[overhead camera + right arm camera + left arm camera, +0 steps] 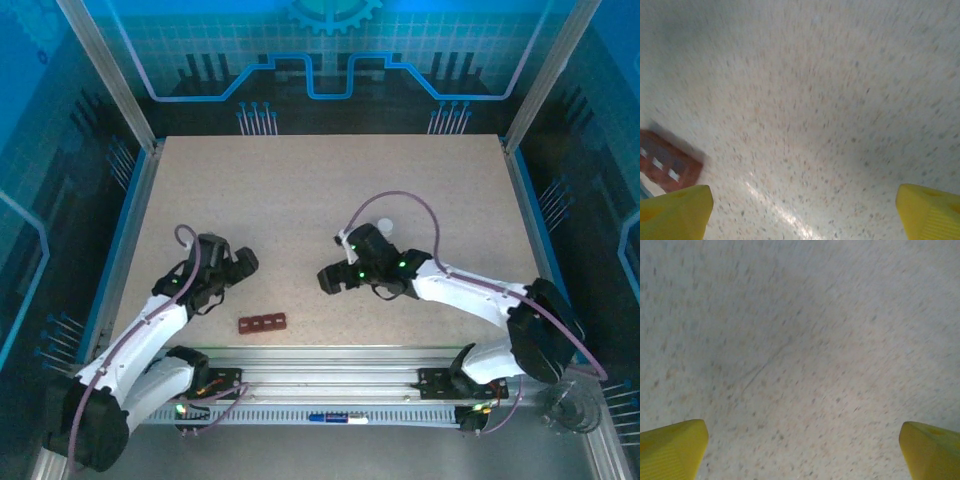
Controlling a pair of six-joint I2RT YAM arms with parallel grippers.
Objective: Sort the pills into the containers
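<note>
Resting between left hand [241,264] and right hand [328,279], the containers [263,323] touch neither.

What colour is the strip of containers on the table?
Dark reddish-brown; the containers show best in the top external view.

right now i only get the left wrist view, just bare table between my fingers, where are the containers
observer: the containers lie on the table near its front edge, to the right of the left gripper and nearer the arm bases.
operator: is the right gripper on them
observer: no, the right gripper is open above bare table, apart from them.
operator: anything else out there
observer: a small white object sits just beyond the right wrist, too hidden to identify.
</note>
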